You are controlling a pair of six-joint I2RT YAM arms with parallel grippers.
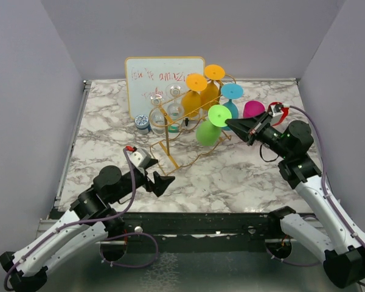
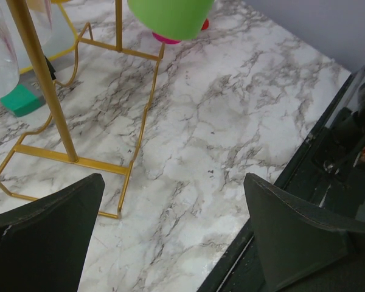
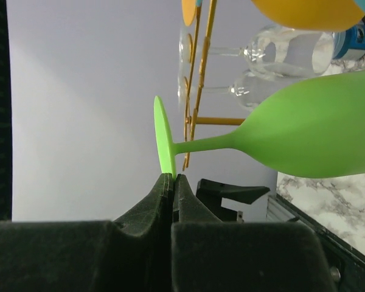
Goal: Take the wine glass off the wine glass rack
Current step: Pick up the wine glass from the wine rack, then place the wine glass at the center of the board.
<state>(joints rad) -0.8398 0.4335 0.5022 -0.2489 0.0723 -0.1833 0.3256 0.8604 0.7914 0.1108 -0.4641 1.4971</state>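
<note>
I'm at the lift-off step. The right jaws are pressed together, and in the wrist view they seem to pinch the thin rim of the foot of the lime-green wine glass [image 1: 207, 133]. That glass is already off. It hangs bowl-down from the right jaws, in front of the gold-yellow wire wine glass rack [image 2: 44, 85] and clear of its rails. The left jaws are spread wide and hold nothing. They hover over the marbled bench [image 1: 231, 176], just beside the foot of the rack.

My reading of the next move: carry the glass away from the rack, keeping the stem clear so it does not snag on the curled tips. A pinch on a rim this thin could let the glass swing or slip, so I would go slowly. The rack is light and may drag, and the left jaws are well placed to steady its base.

My count is eight wine glasses:
- two clear [image 1: 156, 100]
- two orange-yellow [image 1: 196, 82]
- one teal [image 1: 232, 91]
- one lime-green
- one red
- one magenta [image 1: 253, 109], which I cannot tell is hanging or standing

Besides these there is one rack, one small whiteboard [image 1: 152, 73], one blue-capped jar [image 1: 142, 123] and one teal-green block [image 2: 21, 102].
</note>
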